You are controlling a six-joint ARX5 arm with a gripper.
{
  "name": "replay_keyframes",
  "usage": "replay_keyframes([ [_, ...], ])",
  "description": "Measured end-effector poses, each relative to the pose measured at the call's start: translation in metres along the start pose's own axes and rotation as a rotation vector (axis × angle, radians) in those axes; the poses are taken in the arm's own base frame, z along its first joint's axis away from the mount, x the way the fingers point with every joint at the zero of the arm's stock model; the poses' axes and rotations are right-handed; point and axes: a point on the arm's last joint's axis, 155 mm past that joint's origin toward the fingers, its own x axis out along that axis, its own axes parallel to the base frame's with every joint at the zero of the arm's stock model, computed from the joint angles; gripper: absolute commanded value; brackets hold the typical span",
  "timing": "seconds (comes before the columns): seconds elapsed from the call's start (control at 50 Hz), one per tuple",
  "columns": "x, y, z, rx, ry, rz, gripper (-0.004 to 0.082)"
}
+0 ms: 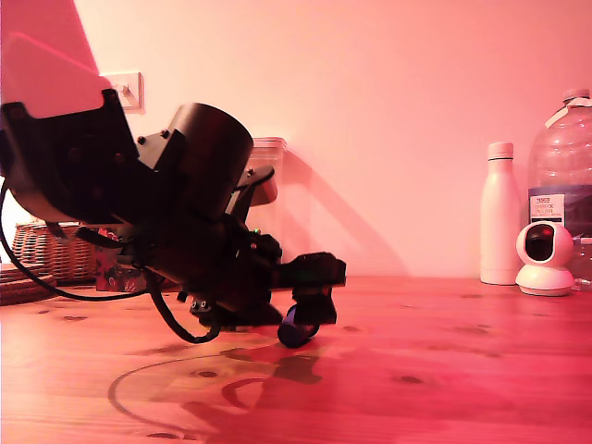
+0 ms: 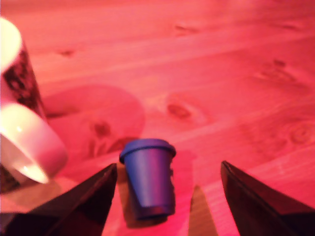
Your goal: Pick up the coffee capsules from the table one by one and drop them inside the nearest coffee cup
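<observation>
In the exterior view, the arm leans low over the wooden surface, and its hand sits right at a small dark blue capsule that rests on the wood. A white bottle, a clear jug and a small round camera stand close together at this view's right; a wicker basket lies behind the arm. In the wrist view, the hand is spread open, one dark finger just beside the capsule and the other well clear of it. The cup, with its white handle, stands near. The step looks like the grasp: next, closing squarely on the pod, then lifting it toward the cup.
</observation>
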Motion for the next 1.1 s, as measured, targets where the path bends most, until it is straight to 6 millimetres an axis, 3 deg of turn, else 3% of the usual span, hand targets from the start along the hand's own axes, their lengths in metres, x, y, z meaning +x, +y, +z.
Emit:
replay_keyframes([
  [0.16, 0.0002, 0.0038, -0.0033, -0.010, 0.015, 0.007, 0.0579],
  [0.52, 0.0002, 0.0045, -0.0042, -0.012, 0.020, 0.005, 0.0251],
  [0.64, 0.0002, 0.0040, -0.0042, -0.011, 0.020, 0.003, 0.0179],
  [1.1, 0.0002, 0.0022, -0.0052, 0.018, 0.024, -0.008, 0.0174],
])
